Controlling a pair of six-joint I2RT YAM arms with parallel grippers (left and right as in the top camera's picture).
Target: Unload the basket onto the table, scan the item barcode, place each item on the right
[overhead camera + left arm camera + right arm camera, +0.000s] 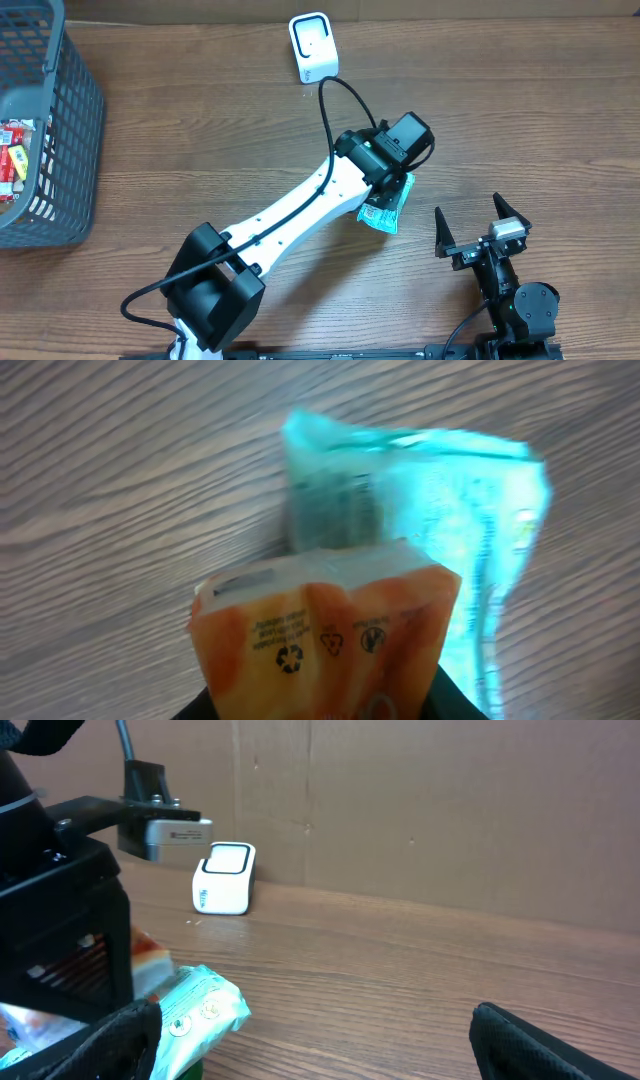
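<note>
While the right gripper [470, 215] stands spread wide and empty, the left gripper [390, 178] pinches the orange-and-white plastic packet [385, 208] (lifted or not, I cannot tell), well apart from the small white box-shaped scanner [313, 47] on the brown wooden table [200, 130].

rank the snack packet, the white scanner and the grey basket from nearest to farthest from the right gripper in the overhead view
Measured from the right gripper:
1. snack packet, close by on its left, mid-table.
2. white scanner, at the far edge of the table, near the middle.
3. grey basket, far off at the left edge.
</note>
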